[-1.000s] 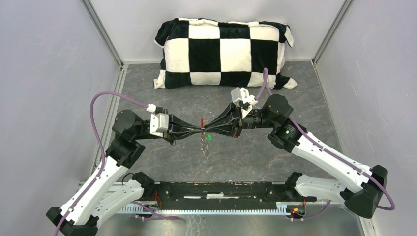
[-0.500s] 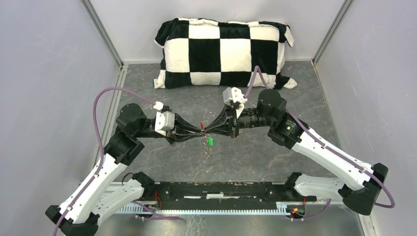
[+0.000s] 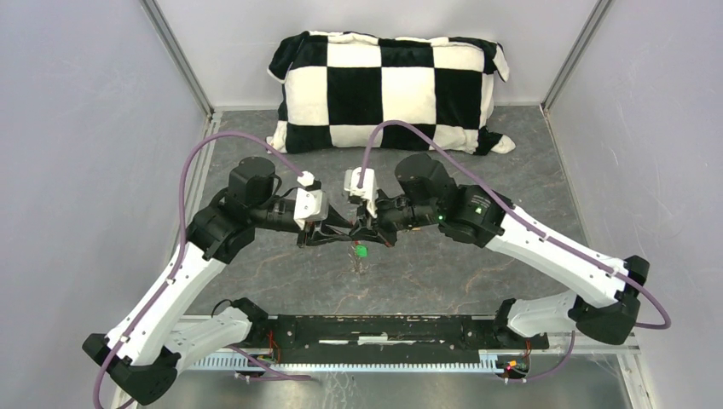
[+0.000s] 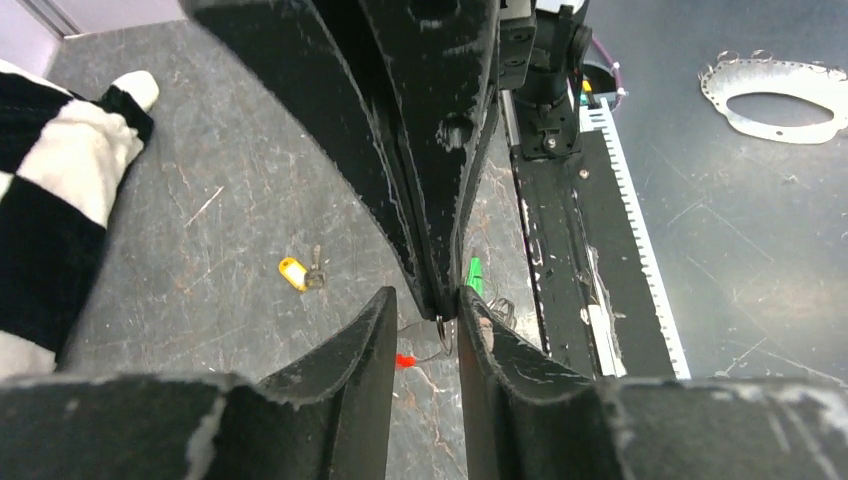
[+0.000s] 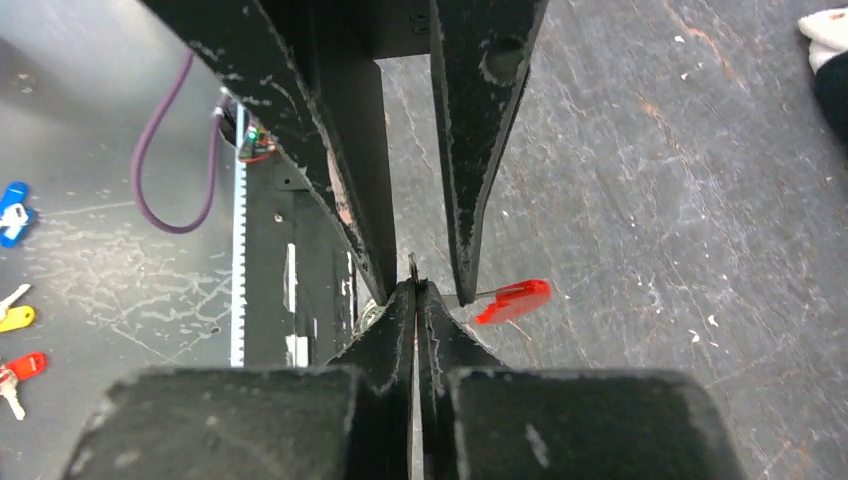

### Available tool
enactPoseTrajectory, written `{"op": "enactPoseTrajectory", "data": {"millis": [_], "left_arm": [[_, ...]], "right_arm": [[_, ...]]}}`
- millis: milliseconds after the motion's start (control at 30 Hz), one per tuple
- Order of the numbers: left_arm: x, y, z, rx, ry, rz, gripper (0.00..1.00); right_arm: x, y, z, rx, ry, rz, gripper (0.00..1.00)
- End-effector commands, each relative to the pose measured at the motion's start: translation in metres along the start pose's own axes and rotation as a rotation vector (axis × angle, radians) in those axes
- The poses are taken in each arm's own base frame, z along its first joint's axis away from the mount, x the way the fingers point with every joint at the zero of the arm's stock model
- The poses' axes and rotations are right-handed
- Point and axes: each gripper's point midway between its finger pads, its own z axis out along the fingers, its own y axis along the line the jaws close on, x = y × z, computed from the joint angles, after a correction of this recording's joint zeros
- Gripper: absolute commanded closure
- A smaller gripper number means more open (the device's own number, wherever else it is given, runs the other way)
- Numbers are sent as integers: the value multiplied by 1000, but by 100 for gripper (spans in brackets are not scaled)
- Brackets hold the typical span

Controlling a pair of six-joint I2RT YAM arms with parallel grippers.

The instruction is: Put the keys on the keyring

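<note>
My two grippers meet tip to tip above the middle of the table. The right gripper (image 5: pixel 415 288) is shut on the thin silver keyring (image 5: pixel 412 265), whose red tag (image 5: pixel 513 300) dangles beside it. The left gripper (image 4: pixel 427 297) is open, its fingers (image 4: pixel 370 340) standing either side of the right gripper's shut tips without gripping the keyring (image 4: pixel 441 335). The green-headed key (image 3: pixel 361 251) hangs just below the tips; whether it sits on the ring I cannot tell. The yellow-headed key (image 4: pixel 293 272) lies on the table apart from both grippers.
A black-and-white checked pillow (image 3: pixel 388 89) lies along the back wall. Grey walls close in the left and right sides. A black rail (image 3: pixel 384 328) with the arm bases runs along the near edge. Spare coloured key tags (image 5: pixel 12 318) lie beyond that rail.
The right gripper has shut on the keyring and the left gripper has opened and let it go. Both grippers have moved down and turned.
</note>
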Motion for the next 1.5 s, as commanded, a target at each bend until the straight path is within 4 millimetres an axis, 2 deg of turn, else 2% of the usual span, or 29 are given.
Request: {"op": "enactPoseTrajectory", "data": {"millis": [0,200,467,900,1333,1467], "left_arm": [[1,9,-4,-27,48,74,67],[10,6,-6,-11,87,78,74],[16,1,-12,-17,125,112,58],[17,-1,-9,6,111,90,58],[28,-1,-8,4,132,89,77],[27,-1,-7,13,126,90,87]], "right_arm": [[-11,0,-3,49,32,-50,100],[-16,2,-2,50,31,-53,100],[-15,3,0,46,42,-59,100],[-19,6,8,27,44,-65,100],[-32,11,10,2,-7,-62,100],[-33,13,13,-11,-19,-55,100]]}}
